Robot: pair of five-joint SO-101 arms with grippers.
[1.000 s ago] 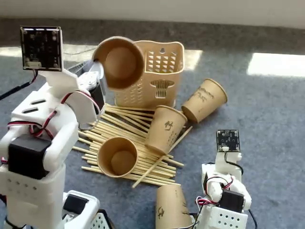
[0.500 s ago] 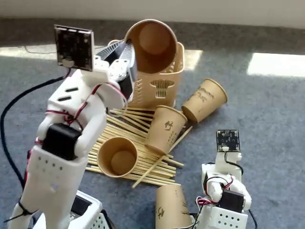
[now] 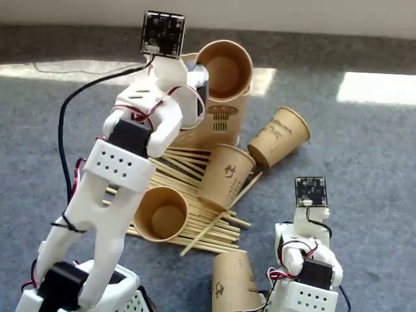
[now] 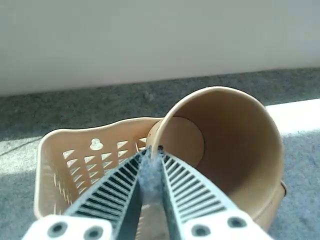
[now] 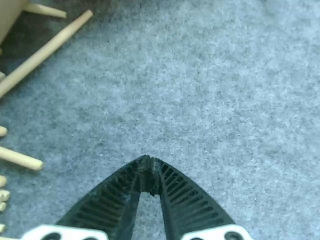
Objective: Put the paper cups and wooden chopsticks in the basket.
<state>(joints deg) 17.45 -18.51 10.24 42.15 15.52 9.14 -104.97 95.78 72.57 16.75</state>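
Note:
My left gripper point(image 4: 152, 150) is shut on the rim of a tan paper cup point(image 4: 235, 145), pinching its wall. In the high view that cup point(image 3: 225, 67) hangs tilted over the beige slotted basket point(image 3: 218, 123), its mouth facing the camera. The basket point(image 4: 65, 165) sits just below the cup. Three more paper cups lie or stand around a spread of wooden chopsticks point(image 3: 188, 179): one point(image 3: 225, 174) on the sticks, one point(image 3: 160, 213) with its mouth up, one point(image 3: 279, 136) on its side. My right gripper point(image 5: 148, 162) is shut and empty, low over grey carpet near a few chopsticks point(image 5: 45, 47).
Another paper cup point(image 3: 233, 283) lies at the front beside the folded right arm point(image 3: 311, 260). Grey carpet point(image 3: 364, 169) stretches open to the right. A pale wall edge runs behind the basket. The left arm's cable point(image 3: 71, 110) loops to the left.
The left arm has swung right and stretched forward, carrying the held cup from left of the basket to over it. The right arm has kept still.

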